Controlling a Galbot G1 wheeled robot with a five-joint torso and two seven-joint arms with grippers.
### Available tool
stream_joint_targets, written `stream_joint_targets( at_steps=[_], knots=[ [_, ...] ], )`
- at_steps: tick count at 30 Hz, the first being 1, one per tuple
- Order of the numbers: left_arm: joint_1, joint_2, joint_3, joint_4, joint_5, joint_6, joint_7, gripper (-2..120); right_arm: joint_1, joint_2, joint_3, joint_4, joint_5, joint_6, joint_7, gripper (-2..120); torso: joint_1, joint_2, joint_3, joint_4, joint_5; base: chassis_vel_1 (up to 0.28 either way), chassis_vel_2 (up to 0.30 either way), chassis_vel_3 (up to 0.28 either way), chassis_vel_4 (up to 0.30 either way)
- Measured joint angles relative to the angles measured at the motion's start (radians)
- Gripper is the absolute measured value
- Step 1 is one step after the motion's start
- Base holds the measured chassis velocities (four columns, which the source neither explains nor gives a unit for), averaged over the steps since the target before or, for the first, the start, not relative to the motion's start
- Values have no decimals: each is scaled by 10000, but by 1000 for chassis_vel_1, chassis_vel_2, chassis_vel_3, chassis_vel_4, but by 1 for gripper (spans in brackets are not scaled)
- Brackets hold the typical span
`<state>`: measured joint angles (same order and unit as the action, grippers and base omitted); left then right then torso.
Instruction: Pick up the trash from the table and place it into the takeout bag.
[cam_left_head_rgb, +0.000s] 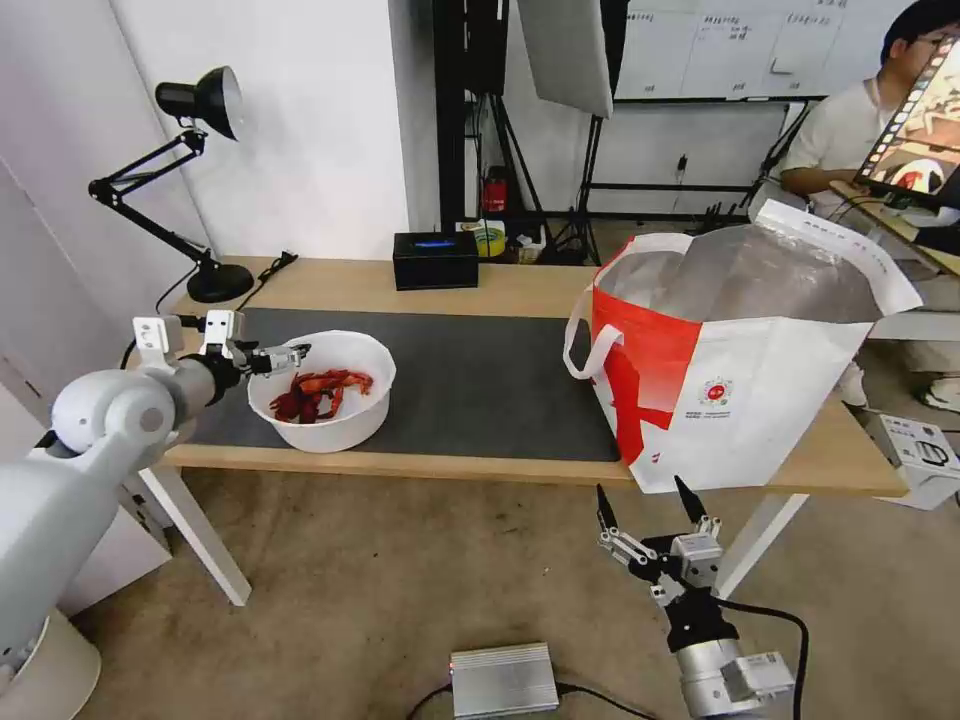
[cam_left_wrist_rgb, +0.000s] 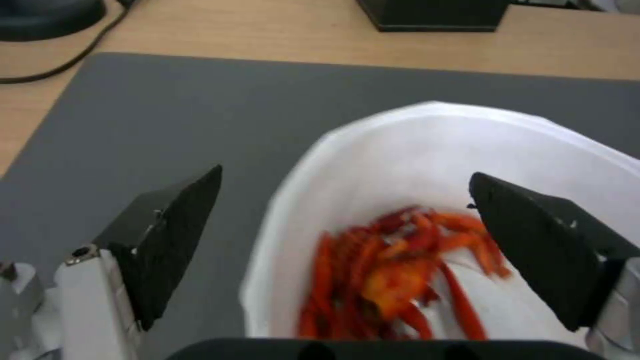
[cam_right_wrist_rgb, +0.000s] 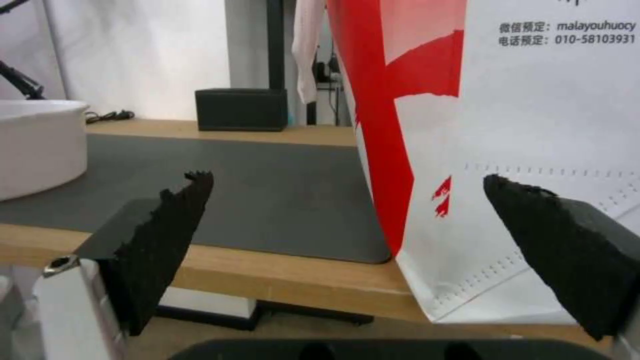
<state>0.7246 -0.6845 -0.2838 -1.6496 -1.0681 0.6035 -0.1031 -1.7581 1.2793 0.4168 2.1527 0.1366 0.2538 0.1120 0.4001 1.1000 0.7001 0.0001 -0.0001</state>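
I see the white round bowl (cam_left_wrist_rgb: 427, 165) cut off by the left wrist view's edge, its red crayfish shells (cam_left_wrist_rgb: 400, 275) blurred

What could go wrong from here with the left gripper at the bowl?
1. The left gripper is open, straddling the rim of the bowl; a grip on that one edge could tip it and spill the red shells onto the mat.
2. The bowl sits near the table's front edge, so a nudge could push it off.
3. The bag stands far across the table; its top looks uneven and may snag the bowl if it is carried there.
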Motion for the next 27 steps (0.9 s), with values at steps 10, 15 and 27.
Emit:
stream_joint_targets(
  at_steps=[10,15,27],
  knots=[
    [-64,-42,135,549,122,-70,302,100,0,0,0,0,0,0,0,100,0,0,-1,-1,1,0,0,0,0],
    [93,-64,72,564,226,-98,454,100,0,0,0,0,0,0,0,100,0,0,-1,-1,1,0,0,0,0],
    [577,-81,-197,521,434,-136,787,85,0,0,0,0,0,0,0,100,0,0,-1,0,2,0,0,0,0]
  ],
)
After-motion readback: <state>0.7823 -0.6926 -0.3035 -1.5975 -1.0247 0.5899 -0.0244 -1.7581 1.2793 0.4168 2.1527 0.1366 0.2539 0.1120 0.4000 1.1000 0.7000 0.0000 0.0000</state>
